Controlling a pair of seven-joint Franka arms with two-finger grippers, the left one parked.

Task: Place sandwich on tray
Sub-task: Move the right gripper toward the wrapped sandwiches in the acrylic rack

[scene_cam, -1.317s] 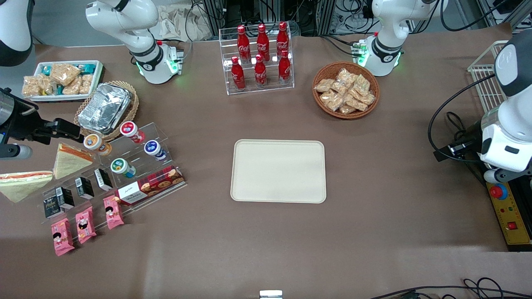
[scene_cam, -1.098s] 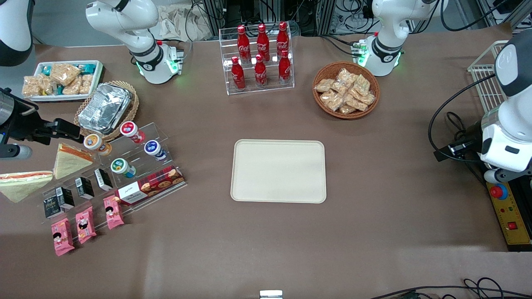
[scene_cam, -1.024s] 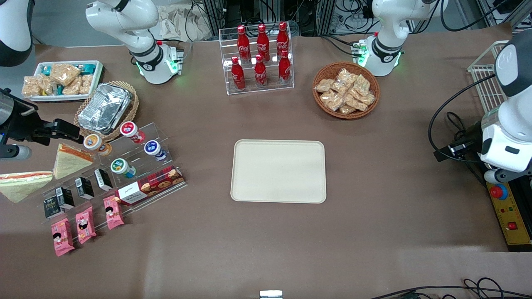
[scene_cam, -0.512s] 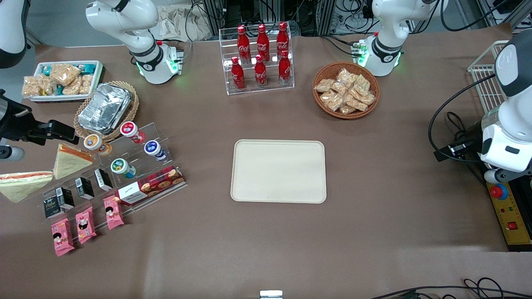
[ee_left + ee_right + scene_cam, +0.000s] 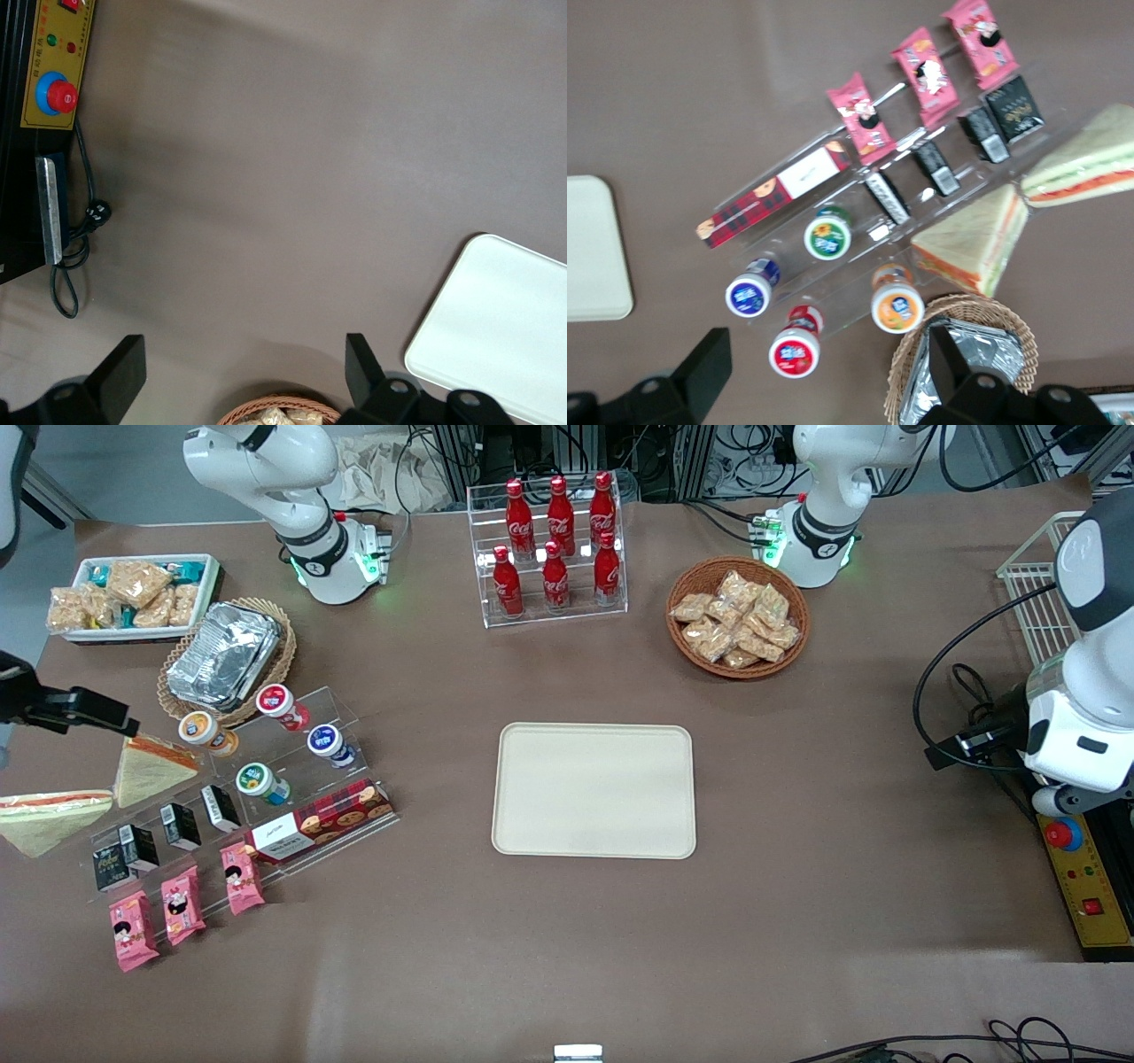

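My tool [image 5: 111,717] hangs in the air at my end of the bench [image 5: 567,921], with its two fingers spread wide and nothing between them. The long sandwich [image 5: 49,819] lies flat on the bench below my tool and a bit nearer the front camera, not touched yet. The shorter sandwich wedge [image 5: 151,766] sits almost right under my tool, so I think I must be careful not to grab that one. My fingers are wide open because the sandwich is fat and soft. The tray [image 5: 594,790] waits in the middle of the bench, well apart from my tool, with lots of room for the sandwich to lie flat.
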